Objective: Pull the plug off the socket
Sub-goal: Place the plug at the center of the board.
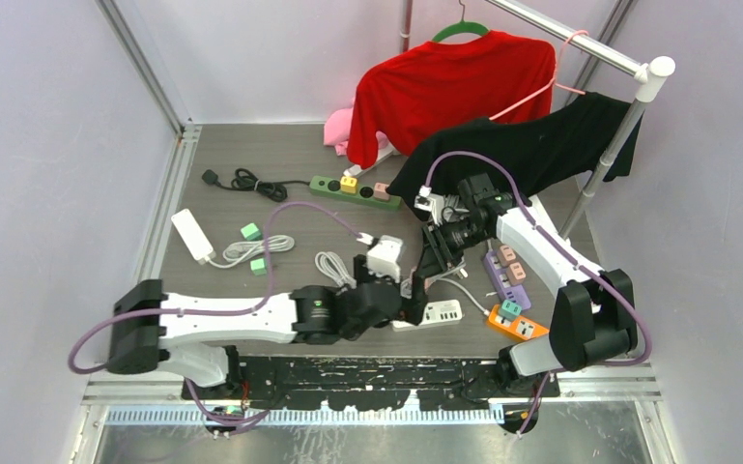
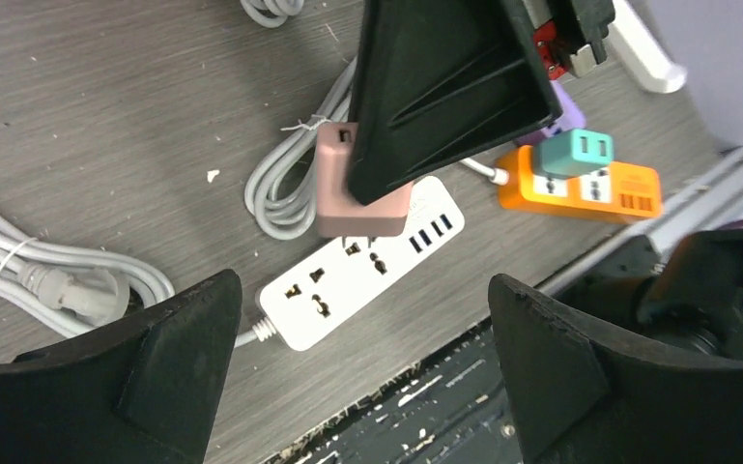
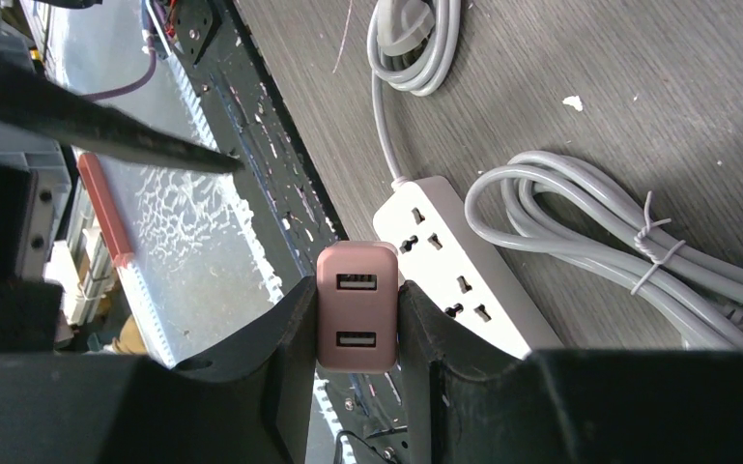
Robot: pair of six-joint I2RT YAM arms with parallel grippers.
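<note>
By the near table edge (image 1: pixel 473 340), right claw (image 3: pixel 357 307) grips pink plug (image 3: pixel 357 329); left claw (image 2: pixel 362 300) wide.

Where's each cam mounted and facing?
Top external: fixed above and behind the arms, looking down on the table; left arm and right arm both show.
Left wrist: on the left arm, looking down at the white power strip; its own open left gripper frames the bottom.
Right wrist: on the right arm, looking down its right gripper, shut on the pink plug.
Shared: both wrist views show the plug and strip.
</note>
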